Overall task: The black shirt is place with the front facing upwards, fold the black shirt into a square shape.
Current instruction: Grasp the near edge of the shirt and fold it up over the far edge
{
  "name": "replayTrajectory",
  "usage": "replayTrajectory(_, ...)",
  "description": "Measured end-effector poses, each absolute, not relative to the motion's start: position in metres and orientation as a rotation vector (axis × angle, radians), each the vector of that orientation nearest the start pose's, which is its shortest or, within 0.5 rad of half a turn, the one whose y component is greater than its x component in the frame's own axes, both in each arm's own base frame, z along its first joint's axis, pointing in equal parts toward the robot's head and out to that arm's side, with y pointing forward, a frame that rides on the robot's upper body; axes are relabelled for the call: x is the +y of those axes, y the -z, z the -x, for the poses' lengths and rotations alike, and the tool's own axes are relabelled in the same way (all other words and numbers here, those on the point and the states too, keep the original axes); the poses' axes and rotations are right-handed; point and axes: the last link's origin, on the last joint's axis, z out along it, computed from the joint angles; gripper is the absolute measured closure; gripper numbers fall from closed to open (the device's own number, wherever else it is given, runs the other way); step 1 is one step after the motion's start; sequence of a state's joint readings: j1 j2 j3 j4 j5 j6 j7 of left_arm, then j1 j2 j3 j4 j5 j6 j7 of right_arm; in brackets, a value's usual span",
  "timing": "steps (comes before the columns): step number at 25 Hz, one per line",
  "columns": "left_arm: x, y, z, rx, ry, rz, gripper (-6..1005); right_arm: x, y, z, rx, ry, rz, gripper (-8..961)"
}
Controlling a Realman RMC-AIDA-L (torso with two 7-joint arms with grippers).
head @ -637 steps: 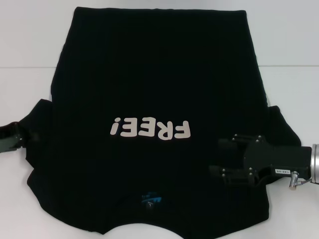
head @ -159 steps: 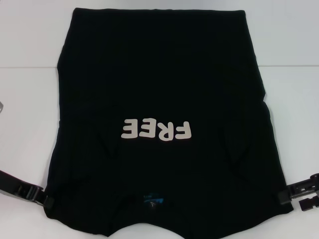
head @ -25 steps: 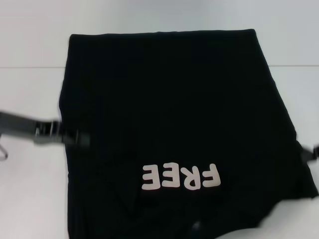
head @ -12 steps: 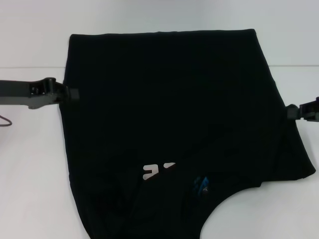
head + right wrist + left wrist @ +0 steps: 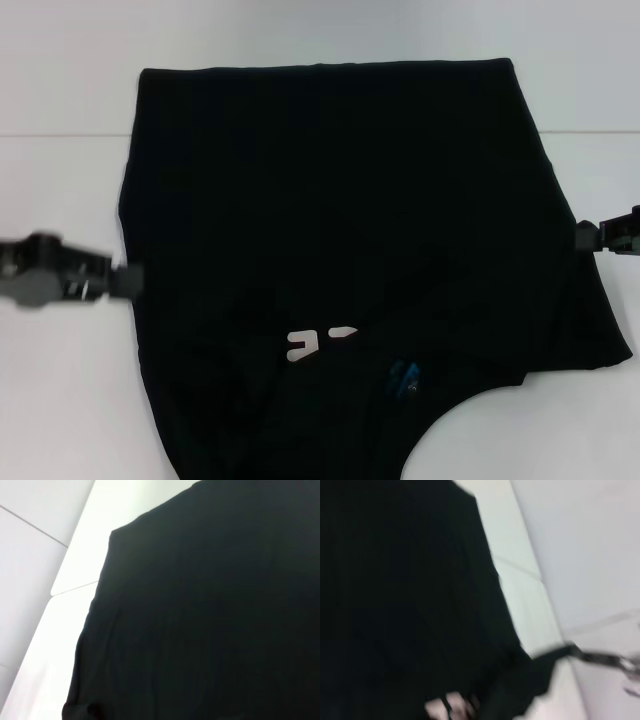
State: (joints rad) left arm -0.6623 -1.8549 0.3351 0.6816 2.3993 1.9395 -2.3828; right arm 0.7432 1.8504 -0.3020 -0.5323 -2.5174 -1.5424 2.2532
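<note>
Between the two grippers lies the shirt; left gripper touches its left edge, right gripper its right edge; both equally near; only the right one seems to grip.

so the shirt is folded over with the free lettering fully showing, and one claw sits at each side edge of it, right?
Not quite. In the head view only a sliver of the white lettering shows; folded cloth of the black shirt hides the rest. The left claw and right claw do sit at its side edges.
</note>
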Motion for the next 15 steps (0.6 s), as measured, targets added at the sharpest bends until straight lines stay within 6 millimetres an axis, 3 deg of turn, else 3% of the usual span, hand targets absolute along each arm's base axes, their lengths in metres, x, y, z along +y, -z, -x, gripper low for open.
replayTrajectory(3, 0.315, -0.111, 0.281, -2.069, 0.469, 2.422, 807, 0.383, -0.086, -0.293, 1.751, -0.467, 2.249, 897)
replayTrajectory(6, 0.302, -0.1, 0.289, -2.145, 0.242, 2.392, 703, 0.385, -0.087, -0.292, 1.757, -0.47, 2.241, 897)
replayTrajectory(10, 0.295, -0.079, 0.284, -2.152, 0.046, 2.394, 549, 0.386, -0.088, -0.292, 1.761, -0.47, 2.235, 897)
replayTrajectory(15, 0.292, -0.067, 0.272, -2.085, -0.067, 2.389, 353, 0.388, -0.087, -0.291, 1.76, -0.455, 2.228, 896)
